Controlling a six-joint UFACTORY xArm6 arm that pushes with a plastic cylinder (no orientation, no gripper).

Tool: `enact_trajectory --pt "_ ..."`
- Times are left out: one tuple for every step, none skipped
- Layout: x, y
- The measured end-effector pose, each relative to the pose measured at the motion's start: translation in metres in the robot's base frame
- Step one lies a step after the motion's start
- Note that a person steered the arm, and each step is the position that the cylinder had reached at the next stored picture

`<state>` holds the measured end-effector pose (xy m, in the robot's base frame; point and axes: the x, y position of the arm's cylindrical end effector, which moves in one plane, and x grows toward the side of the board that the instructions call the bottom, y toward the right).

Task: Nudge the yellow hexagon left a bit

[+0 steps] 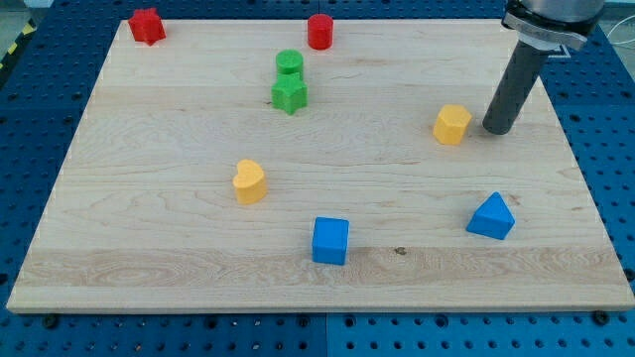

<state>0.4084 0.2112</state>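
Wooden board on blue perforated table. Rod's tip is set down just right of yellow hexagon, not touching; no pincer is fitted. Listed outward: blue wedge-shaped block, blue cube, yellow heart, green star, green cylinder, red cylinder, red block at far left.

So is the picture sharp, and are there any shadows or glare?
Camera view: sharp and evenly lit, no glare on the board; soft short shadows under the blocks; my tip sits just right of the yellow hexagon; the rod's top is cropped.
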Motion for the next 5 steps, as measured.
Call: enact_trajectory --pt "0.0 -0.001" --pt "0.0 -0.001" --pt "0.0 -0.001" --pt "0.0 -0.011" --pt "0.0 -0.019"
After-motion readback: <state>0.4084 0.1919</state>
